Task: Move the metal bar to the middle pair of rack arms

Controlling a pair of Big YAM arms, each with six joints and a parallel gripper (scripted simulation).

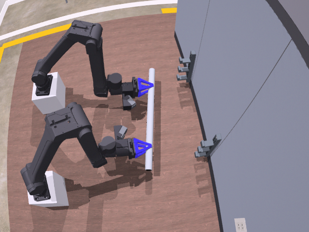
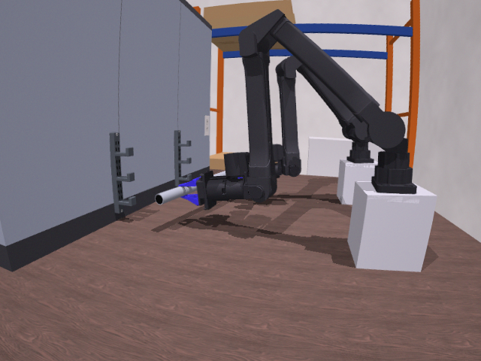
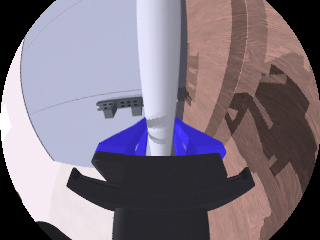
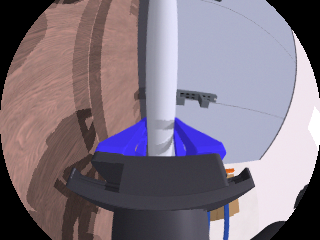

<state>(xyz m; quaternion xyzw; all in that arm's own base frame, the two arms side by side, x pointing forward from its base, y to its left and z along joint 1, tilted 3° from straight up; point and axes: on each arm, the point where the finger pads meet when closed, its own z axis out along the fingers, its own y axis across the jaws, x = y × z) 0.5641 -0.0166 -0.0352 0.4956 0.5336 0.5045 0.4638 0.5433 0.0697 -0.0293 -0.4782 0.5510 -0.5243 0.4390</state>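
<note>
2 end effectors: gripping metal bar | wall rack: apart from bar

Beyond, a blue-and-orange shelf frame apparently bears a cardboard box.

Wall outlet on gray panel; cardboard box on blue-beamed shelving.

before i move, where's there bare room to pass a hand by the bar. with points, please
Between the metal bar (image 1: 150, 112) (image 2: 169, 194) (image 3: 159, 60) (image 4: 162, 60) and the wall rack (image 1: 192, 65) (image 2: 112, 174), there is an open gap. Crowded: both grips, left gripper (image 1: 152, 85) (image 2: 189, 189) (image 3: 160, 120) and right gripper (image 1: 150, 145) (image 4: 160, 120), plus the camera side between them.
</note>
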